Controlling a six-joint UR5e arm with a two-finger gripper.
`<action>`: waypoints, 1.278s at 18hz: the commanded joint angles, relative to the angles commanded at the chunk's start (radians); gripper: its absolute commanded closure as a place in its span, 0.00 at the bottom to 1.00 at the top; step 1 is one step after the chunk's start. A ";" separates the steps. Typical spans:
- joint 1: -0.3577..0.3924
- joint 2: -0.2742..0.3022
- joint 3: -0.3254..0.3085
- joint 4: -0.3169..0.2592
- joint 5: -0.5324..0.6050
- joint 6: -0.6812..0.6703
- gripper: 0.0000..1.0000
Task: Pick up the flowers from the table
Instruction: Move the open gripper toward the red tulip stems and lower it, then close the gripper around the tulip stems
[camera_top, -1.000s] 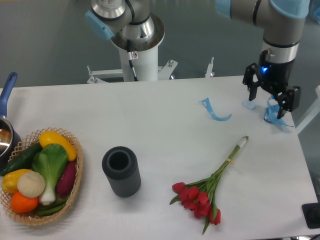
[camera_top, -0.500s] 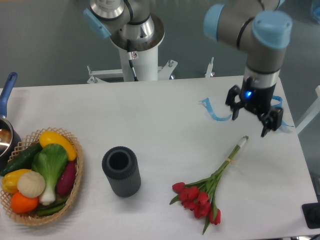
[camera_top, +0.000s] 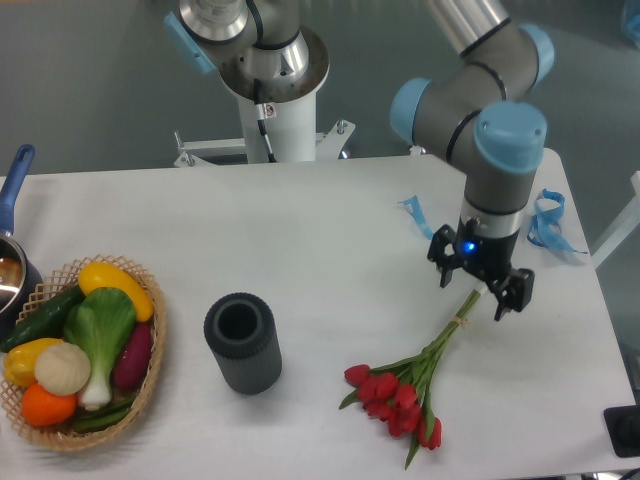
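Having swung left and nearer from the far-right ribbons, now hovering with jaws (camera_top: 479, 284) spread wide, gripping nothing, over the pale stem ends of the flowers (camera_top: 413, 385), lying on the white bench (camera_top: 300, 260), right of centre near the front edge.

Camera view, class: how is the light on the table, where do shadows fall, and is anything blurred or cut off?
Camera view: even, soft light on the table, no glare; faint shadows under the cylinder and flowers; gripper and flowers are sharp; the pot at left is cut off by the frame edge.
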 joint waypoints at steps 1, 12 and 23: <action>-0.002 -0.003 -0.003 0.000 -0.001 -0.002 0.00; -0.012 -0.081 -0.015 0.002 -0.006 -0.034 0.00; -0.028 -0.123 0.005 0.058 -0.003 -0.066 0.46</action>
